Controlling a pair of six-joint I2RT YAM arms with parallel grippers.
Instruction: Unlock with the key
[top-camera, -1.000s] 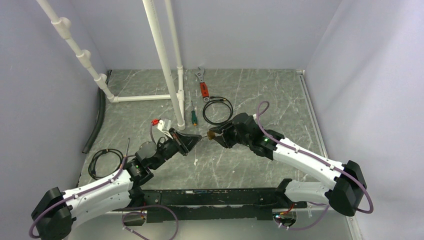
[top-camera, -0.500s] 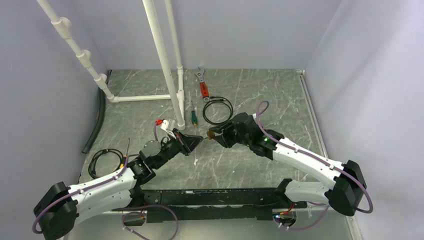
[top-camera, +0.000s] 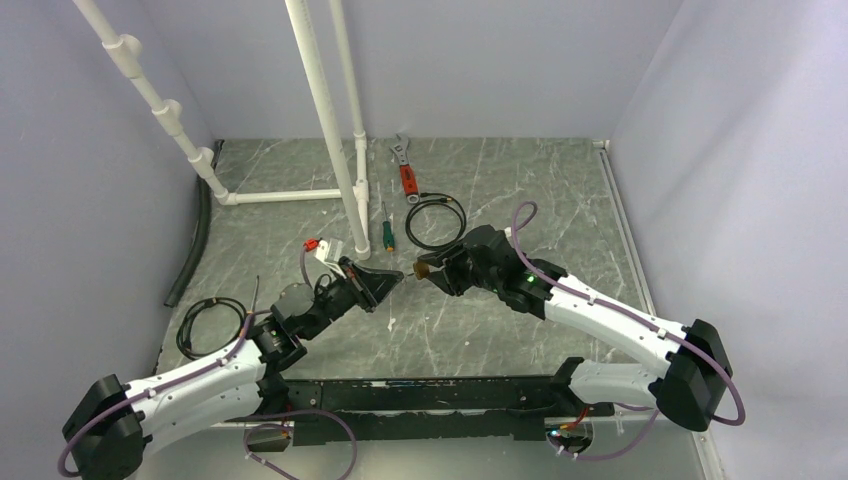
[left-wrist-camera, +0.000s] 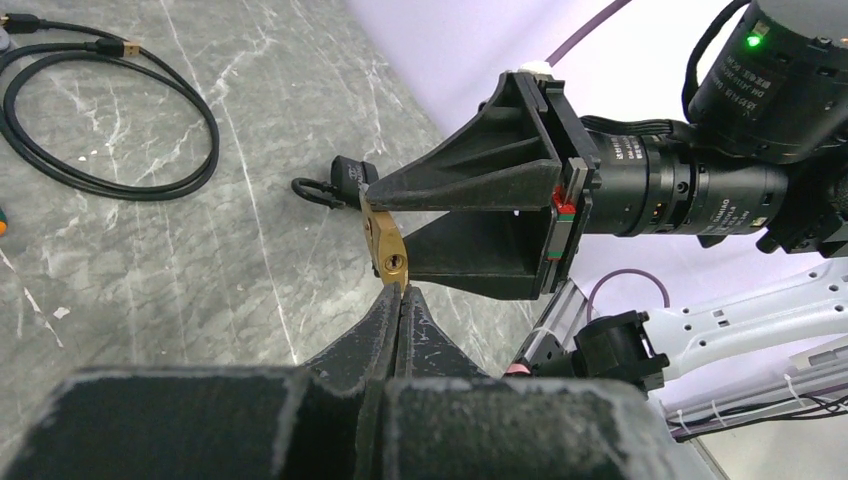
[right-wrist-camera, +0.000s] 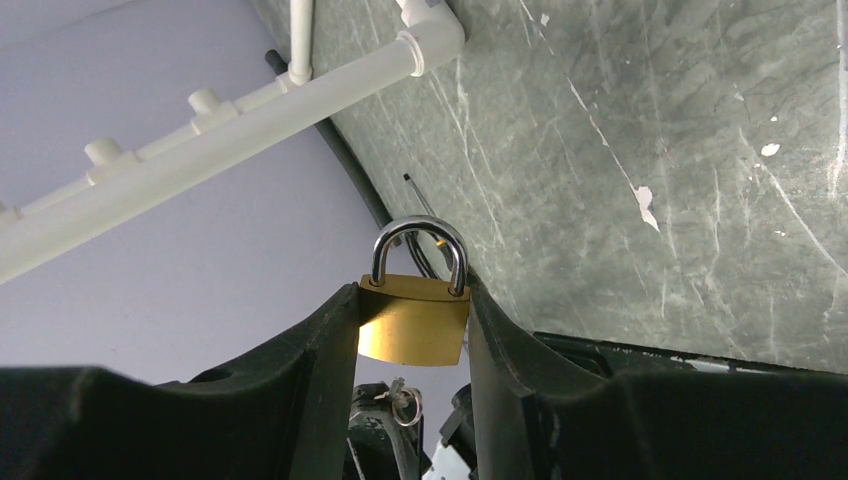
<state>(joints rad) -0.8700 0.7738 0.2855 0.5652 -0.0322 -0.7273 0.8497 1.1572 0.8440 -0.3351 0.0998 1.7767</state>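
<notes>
My right gripper (top-camera: 428, 271) is shut on a brass padlock (right-wrist-camera: 412, 325) and holds it above the table, shackle pointing away from the wrist. In the left wrist view the padlock's keyhole end (left-wrist-camera: 390, 255) faces my left gripper (left-wrist-camera: 400, 292), whose fingers are pressed together just below the keyhole. The key (right-wrist-camera: 403, 400) shows in the right wrist view as a small metal piece with a ring at the tip of my left gripper (top-camera: 395, 281). Its head is hidden between the fingers. Whether the blade touches the keyhole cannot be told.
A small dark padlock (left-wrist-camera: 338, 180) lies on the table beyond the grippers. A black cable loop (top-camera: 435, 220), a green-handled screwdriver (top-camera: 387, 232) and a red-handled wrench (top-camera: 406, 172) lie further back. White pipes (top-camera: 325, 120) stand at the back left. Another cable (top-camera: 205, 325) lies at the left.
My left gripper edged toward the padlock half a second ago and has drawn back slightly. The right gripper has stayed in place with the padlock.
</notes>
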